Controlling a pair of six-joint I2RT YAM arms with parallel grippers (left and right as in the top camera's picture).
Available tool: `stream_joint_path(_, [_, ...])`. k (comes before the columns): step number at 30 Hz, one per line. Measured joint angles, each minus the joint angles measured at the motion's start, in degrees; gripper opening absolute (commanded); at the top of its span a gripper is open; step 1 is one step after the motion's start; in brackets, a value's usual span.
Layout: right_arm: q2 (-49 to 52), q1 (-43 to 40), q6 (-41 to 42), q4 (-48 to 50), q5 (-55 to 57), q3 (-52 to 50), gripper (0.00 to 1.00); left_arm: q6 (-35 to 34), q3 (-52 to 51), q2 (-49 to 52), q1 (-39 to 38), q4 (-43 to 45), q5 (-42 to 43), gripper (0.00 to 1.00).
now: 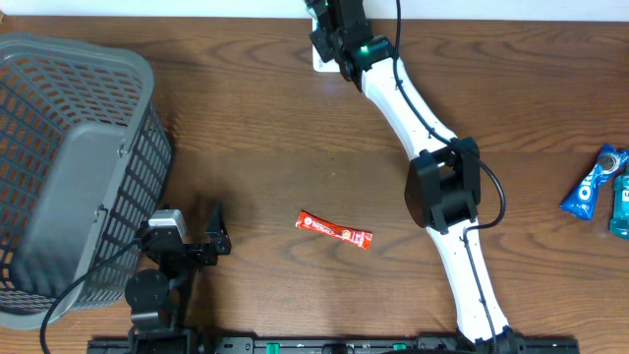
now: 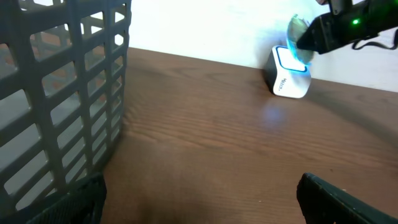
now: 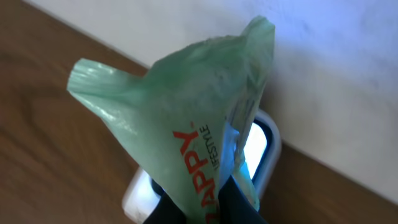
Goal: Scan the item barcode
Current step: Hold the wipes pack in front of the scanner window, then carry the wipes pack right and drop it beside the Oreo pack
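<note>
— Holding the green pouch [image 3: 186, 124] just above the scanner [image 2: 289, 78], close to its lit window; right fingers [image 3: 242, 208] pinched shut on the pouch's lower edge.
— Why so close?
— Probably to catch the barcode. Left fingers [image 2: 348, 199] spread wide, empty, well short of the scanner.

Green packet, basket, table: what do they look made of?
Green packet: probably thin plastic film; glossy, crinkled, slightly translucent at the edges.
Basket: grey moulded plastic, matte, with open lattice walls.
Table: wood or wood-look laminate; brown grain with a faint sheen. Cannot tell which.
</note>
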Motion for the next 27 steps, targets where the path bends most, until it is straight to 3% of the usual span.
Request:
stream_joint_path(8, [-1.09,-1.03,-0.26,-25.00,6.16,11.26,0.01,0.02,0.00,0.00,-0.02,0.00,0.00,0.98])
stream_joint_path(16, [-8.85,-7.39,5.42,-51.47,14.23,13.99,0.01,0.02,0.00,0.00,0.00,0.00,0.00,0.98])
stream_joint_path(20, [-10.01,-14.01,10.19,-58.53,15.43,14.40,0.01,0.00,0.00,0.00,0.00,0.00,-0.02,0.98])
stream_joint_path(27, [-10.01,-29.97,16.87,-57.05,16.44,7.50,0.01,0.00,0.00,0.00,0.00,0.00,-0.02,0.98])
